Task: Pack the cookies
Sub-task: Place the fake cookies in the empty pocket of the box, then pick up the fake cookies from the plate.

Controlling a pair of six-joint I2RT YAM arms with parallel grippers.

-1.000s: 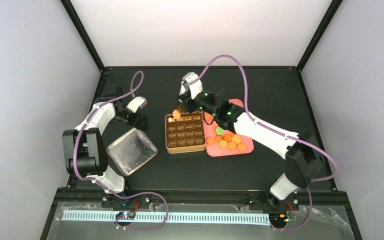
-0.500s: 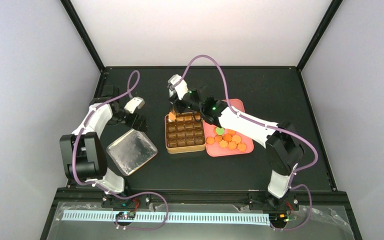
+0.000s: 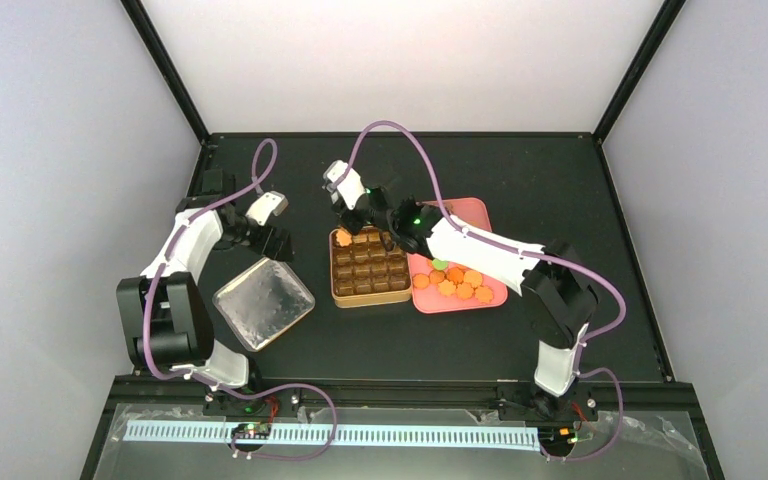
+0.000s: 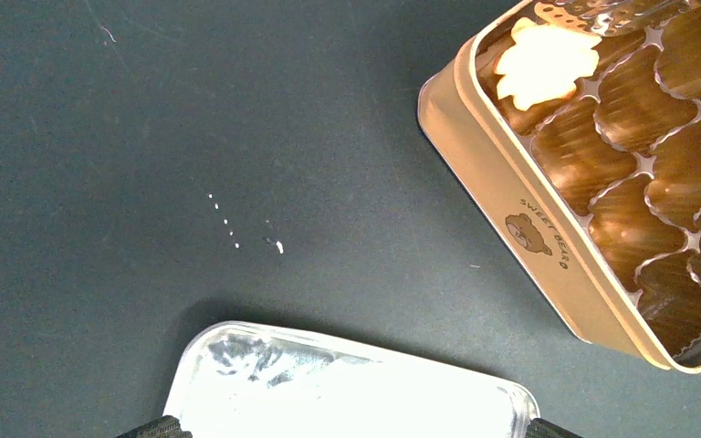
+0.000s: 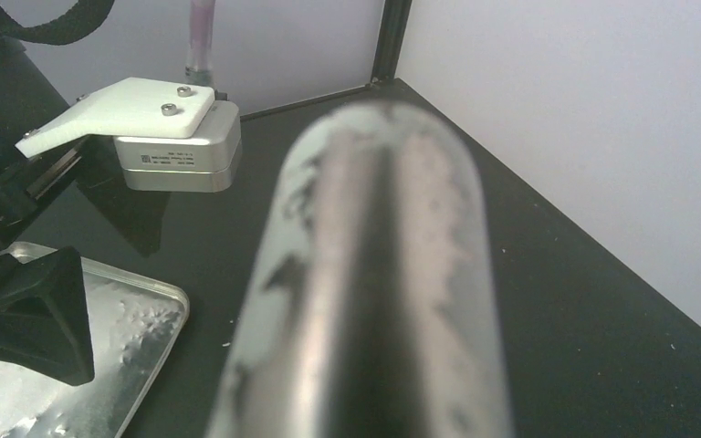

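Observation:
Orange cookies (image 3: 457, 282) and a green one (image 3: 440, 264) lie on a pink tray (image 3: 480, 213). A pale flower-shaped cookie (image 3: 344, 238) (image 4: 546, 62) rests in the far-left corner compartment of the brown tin (image 3: 368, 290) (image 4: 520, 205). My right gripper (image 3: 358, 212) hovers over that corner, shut on the metal tongs (image 5: 374, 292), which fill its wrist view as a blur. Left of the tin, my left gripper (image 3: 278, 245) (image 4: 351, 431) stands open above the silver lid (image 3: 263, 302) (image 4: 347, 383), nothing between its fingertips (image 4: 160, 427).
The lid lies flat on the black table (image 3: 540, 180), a hand's width left of the tin. In the right wrist view, the left arm's white camera mount (image 5: 160, 132) and dark finger (image 5: 32, 315) sit close by. Black frame posts and white walls bound the table.
The right wrist has swung left over the tin's far-left corner with the tongs. The pale cookie went from the tongs' tip down into the corner compartment. The left arm barely moved.

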